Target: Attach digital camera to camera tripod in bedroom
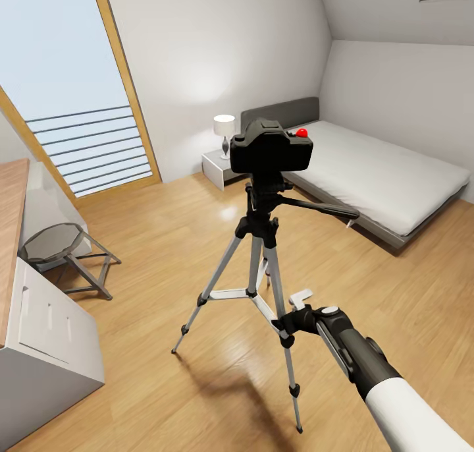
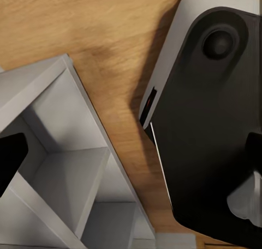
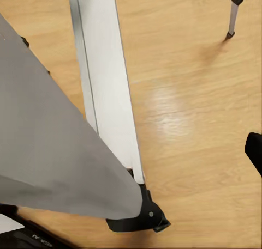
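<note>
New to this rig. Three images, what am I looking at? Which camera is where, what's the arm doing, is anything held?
It's a simulated wheeled robot with two arms, steered by a person. The big picture is from its head, looking down into a bedroom: bed, wood floor, a folding stool. In the middle stands the tripod with the camera sitting on its head. The right gripper is beside a tripod leg, low down; it's open and isn't gripping the leg. The other two pictures are from cameras on the wrists. The right wrist one looks past a silver tripod leg at the floor. The left wrist one looks down at grey shelving and the robot's own dark body.
</note>
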Controlling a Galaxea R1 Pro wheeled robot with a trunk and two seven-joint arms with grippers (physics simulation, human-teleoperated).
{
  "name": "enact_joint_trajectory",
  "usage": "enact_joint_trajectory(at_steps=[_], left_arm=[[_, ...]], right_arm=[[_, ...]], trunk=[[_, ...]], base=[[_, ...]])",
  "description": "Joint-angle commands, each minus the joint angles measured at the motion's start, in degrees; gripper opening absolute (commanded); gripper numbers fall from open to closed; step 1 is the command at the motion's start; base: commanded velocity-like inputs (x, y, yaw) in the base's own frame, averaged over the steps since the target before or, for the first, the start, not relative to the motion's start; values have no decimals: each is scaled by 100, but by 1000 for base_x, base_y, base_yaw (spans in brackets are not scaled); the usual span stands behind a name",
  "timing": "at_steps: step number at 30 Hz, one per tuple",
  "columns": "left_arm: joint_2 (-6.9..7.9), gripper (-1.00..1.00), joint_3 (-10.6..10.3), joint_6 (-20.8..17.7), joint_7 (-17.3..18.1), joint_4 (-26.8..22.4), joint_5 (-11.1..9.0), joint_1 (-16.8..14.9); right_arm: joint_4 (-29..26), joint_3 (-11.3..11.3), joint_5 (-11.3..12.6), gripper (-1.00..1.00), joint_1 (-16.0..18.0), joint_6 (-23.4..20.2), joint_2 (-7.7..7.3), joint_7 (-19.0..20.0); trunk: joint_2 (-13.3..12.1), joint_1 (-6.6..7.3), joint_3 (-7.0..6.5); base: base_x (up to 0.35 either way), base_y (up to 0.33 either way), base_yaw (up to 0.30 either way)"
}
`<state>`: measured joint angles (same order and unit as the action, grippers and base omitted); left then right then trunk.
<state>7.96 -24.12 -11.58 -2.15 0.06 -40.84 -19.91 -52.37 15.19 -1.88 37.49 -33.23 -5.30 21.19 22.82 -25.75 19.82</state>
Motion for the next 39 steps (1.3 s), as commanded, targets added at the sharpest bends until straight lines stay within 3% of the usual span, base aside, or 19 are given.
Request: enact_joint_trajectory(at_steps=[1, 25, 29, 39], left_arm=[[-10, 100, -49, -18, -14, -1, -58, -4], [-97, 100, -49, -10, -14, -6, -56, -4], [-95, 100, -49, -10, -14, -6, -59, -4], [-104, 100, -49, -4, -14, -6, -59, -4]], right_arm=[[33, 10, -21, 100, 4, -23, -5, 21], [857, -19, -27, 100, 4, 27, -59, -67], [1034, -22, -21, 100, 4, 71, -202, -75], [1821, -37, 20, 100, 4, 517, -754, -80]], trunk=[[10, -3, 9], [10, -3, 9], [10, -3, 9], [10, -3, 9]], base=[[0, 0, 0], [0, 0, 0], [0, 0, 0], [0, 0, 0]])
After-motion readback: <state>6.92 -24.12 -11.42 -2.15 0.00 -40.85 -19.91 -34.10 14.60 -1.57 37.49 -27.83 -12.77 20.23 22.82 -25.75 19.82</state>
